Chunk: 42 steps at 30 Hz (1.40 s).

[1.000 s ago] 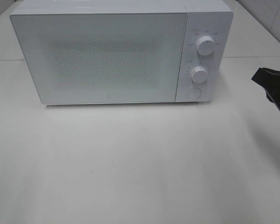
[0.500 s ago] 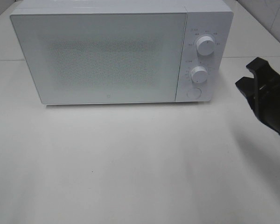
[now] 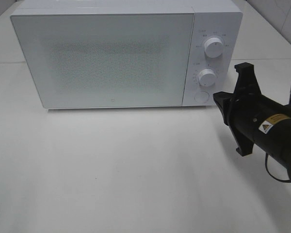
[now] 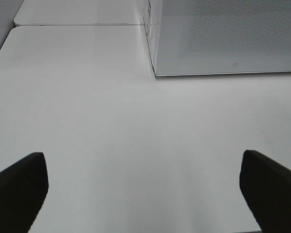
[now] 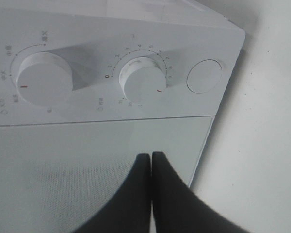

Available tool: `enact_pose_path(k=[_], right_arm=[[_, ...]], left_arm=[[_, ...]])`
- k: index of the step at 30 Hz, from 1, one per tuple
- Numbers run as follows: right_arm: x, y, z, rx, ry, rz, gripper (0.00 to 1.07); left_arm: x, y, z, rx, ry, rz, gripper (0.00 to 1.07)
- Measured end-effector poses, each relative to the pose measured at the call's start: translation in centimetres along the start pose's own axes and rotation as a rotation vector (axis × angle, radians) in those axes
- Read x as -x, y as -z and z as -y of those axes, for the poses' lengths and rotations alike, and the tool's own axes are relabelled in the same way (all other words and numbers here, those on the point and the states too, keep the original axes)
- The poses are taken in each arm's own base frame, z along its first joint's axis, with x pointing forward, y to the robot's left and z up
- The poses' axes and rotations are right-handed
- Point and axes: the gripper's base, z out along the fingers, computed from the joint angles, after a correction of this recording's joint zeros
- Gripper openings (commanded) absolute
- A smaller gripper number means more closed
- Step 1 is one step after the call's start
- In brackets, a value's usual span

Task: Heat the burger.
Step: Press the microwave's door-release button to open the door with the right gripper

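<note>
On the far side of the white table stands a white microwave, and its door is closed. At the right of the door is the control panel with an upper knob, a lower knob and a round button under them.

From the right side my right gripper reaches in. Its tips are just beside the button, at the near right corner of the microwave, and I cannot tell if they touch it. In the right wrist view the two fingers are pressed together with nothing between them, so this gripper is closed and empty.

My left gripper shows only in its own wrist view. Its fingers stand wide apart and hold nothing, over bare table near the left corner of the microwave.

I see the burger in no view, so I cannot tell where it is
</note>
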Motion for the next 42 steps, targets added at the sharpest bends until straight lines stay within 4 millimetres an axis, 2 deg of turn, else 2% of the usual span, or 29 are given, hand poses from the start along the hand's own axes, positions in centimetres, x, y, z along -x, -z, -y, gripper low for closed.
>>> enact_pose_path(k=[1, 2, 4, 12, 31, 42], right_arm=[[-0.1, -1.0, -0.1, -0.002, -0.033, 0.011, 0.0], [-0.1, -1.0, -0.1, -0.002, -0.033, 0.011, 0.0], [-0.3, -2.2, -0.2, -0.007, -0.063, 0.025, 0.0], [-0.7, -4.7, 0.7, -0.095, -0.132, 0.068, 0.0], [-1.3, -8.2, 2.3, -0.169, -0.202, 0.113, 0.0], [-0.2, -10.4, 2.8, -0.189, -0.213, 0.136, 0.0]], left_arm=[[0.0, 0.0, 0.0, 0.0, 0.0, 0.0, 1.03], [0.0, 0.0, 0.0, 0.0, 0.0, 0.0, 1.03], [0.0, 0.0, 0.0, 0.0, 0.0, 0.0, 1.03], [0.0, 0.0, 0.0, 0.0, 0.0, 0.0, 1.03], [0.0, 0.0, 0.0, 0.0, 0.0, 0.0, 1.03], [0.0, 0.0, 0.0, 0.0, 0.0, 0.0, 1.03]])
